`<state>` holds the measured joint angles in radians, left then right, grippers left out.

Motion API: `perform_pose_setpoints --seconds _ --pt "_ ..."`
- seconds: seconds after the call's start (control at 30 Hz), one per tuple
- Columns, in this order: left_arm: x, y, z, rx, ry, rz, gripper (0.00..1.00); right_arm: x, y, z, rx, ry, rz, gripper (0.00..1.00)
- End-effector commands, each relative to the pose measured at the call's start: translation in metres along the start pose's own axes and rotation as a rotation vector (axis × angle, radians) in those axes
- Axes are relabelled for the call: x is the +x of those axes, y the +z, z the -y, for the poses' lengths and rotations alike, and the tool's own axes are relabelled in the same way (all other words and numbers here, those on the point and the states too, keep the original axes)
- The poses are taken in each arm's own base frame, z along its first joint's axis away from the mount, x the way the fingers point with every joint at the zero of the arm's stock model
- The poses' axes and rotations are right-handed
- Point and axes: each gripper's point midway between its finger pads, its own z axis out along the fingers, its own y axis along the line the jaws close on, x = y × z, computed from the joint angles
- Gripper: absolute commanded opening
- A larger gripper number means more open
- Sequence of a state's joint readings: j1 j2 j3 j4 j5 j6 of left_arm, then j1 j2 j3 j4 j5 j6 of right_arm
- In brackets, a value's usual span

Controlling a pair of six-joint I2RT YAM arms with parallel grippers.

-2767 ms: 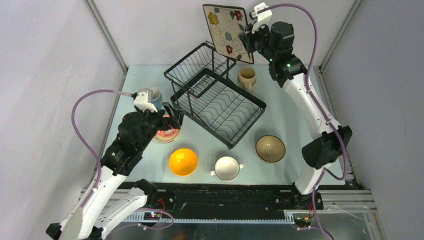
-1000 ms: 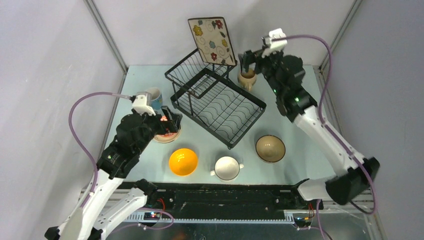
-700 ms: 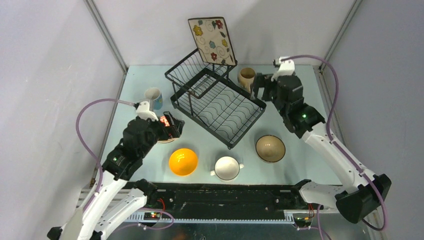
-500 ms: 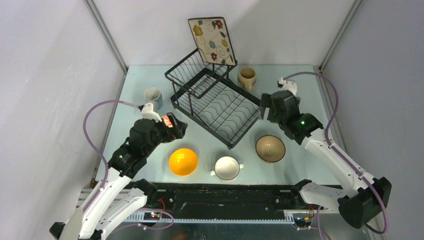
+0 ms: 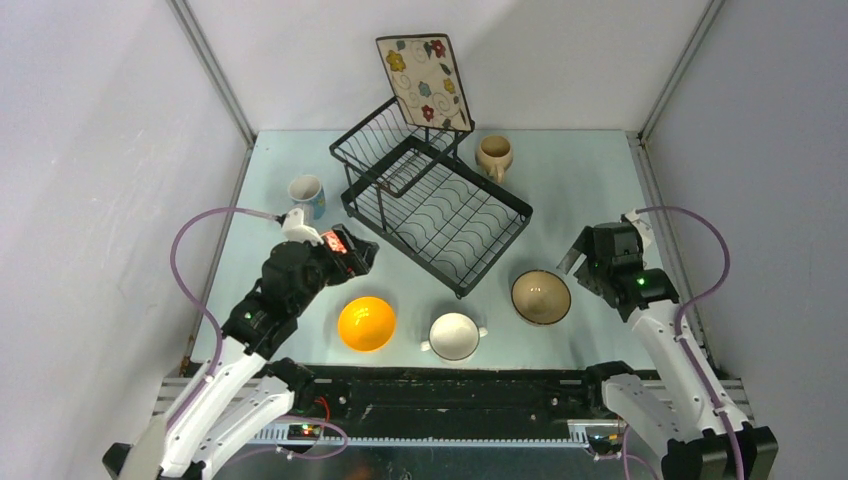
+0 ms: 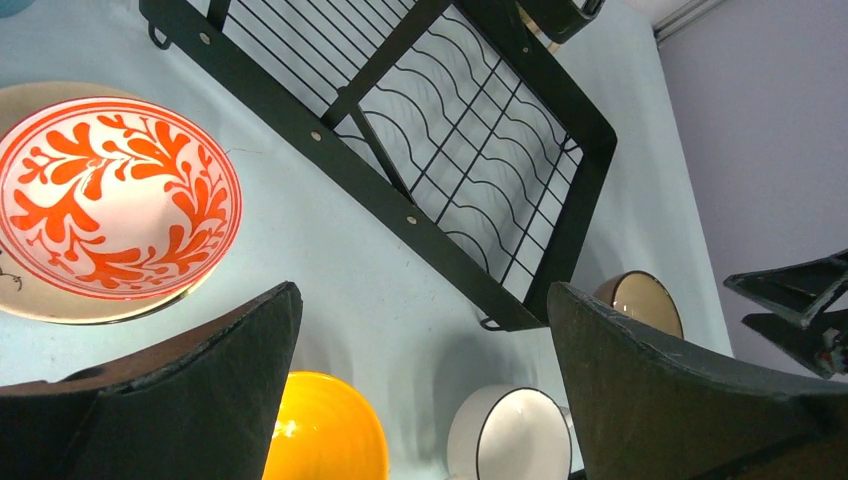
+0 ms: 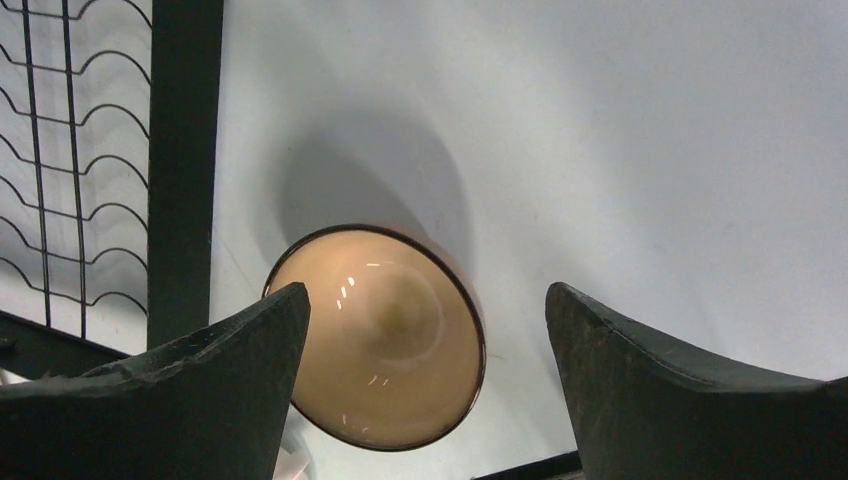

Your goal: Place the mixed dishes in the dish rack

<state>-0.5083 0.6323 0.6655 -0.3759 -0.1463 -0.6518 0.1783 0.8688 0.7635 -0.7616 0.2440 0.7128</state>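
Note:
The black dish rack (image 5: 432, 205) stands mid-table, and the square floral plate (image 5: 425, 80) leans upright in its raised basket. On the table lie the beige mug (image 5: 493, 155), blue mug (image 5: 306, 192), orange-yellow bowl (image 5: 366, 323), white two-handled bowl (image 5: 455, 335) and tan bowl (image 5: 541, 297). My left gripper (image 6: 420, 300) hangs open and empty between the rack and the orange-yellow bowl (image 6: 325, 430). The red-patterned bowl (image 6: 115, 195) rests on the cream round plate (image 6: 50, 305). My right gripper (image 7: 425, 295) is open above the tan bowl (image 7: 380, 335), not touching it.
The rack's near corner (image 7: 185, 150) lies just left of the tan bowl. Grey walls close in the table on three sides. The right arm's base stands at the near right edge.
The right arm has let go of the floral plate in the rack, then swung back past the beige mug to hover over the tan bowl. The left gripper has drifted slightly nearer.

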Motion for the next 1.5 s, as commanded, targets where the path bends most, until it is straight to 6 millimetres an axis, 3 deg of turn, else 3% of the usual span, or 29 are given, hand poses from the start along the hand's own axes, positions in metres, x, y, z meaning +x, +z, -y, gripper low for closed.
perform_pose_setpoints --seconds 0.0,0.17,0.4,0.53,0.67,0.87,1.13,1.3,1.47 --pt "-0.006 0.003 0.012 0.045 -0.014 0.013 1.0 0.012 0.005 -0.014 -0.058 0.061 -0.073 0.9" --pt "-0.001 0.007 0.017 0.066 -0.011 -0.018 1.0 0.033 0.013 -0.013 -0.037 0.057 -0.164 0.89" --pt "0.007 0.009 0.027 0.138 -0.054 -0.028 1.0 0.072 0.026 0.012 0.059 0.15 -0.238 0.83" --pt "0.013 0.008 0.036 0.188 -0.028 -0.072 1.0 0.088 0.031 0.015 0.04 0.184 -0.256 0.82" --pt "0.017 0.011 0.037 0.198 -0.028 -0.085 1.0 0.096 0.034 0.013 0.04 0.184 -0.281 0.72" --pt "0.022 0.012 0.034 0.184 -0.044 -0.097 0.99 0.088 0.028 0.014 0.027 0.171 -0.221 0.58" --pt "0.024 0.013 0.031 0.179 -0.037 -0.093 0.99 0.089 0.026 0.02 0.047 0.143 -0.211 0.58" --pt "0.024 0.012 0.031 0.178 -0.028 -0.098 0.99 0.06 0.021 0.02 0.05 0.135 -0.114 0.67" --pt "0.017 0.008 0.015 0.091 -0.014 -0.058 1.0 0.025 0.006 0.004 0.026 0.096 -0.023 0.71"
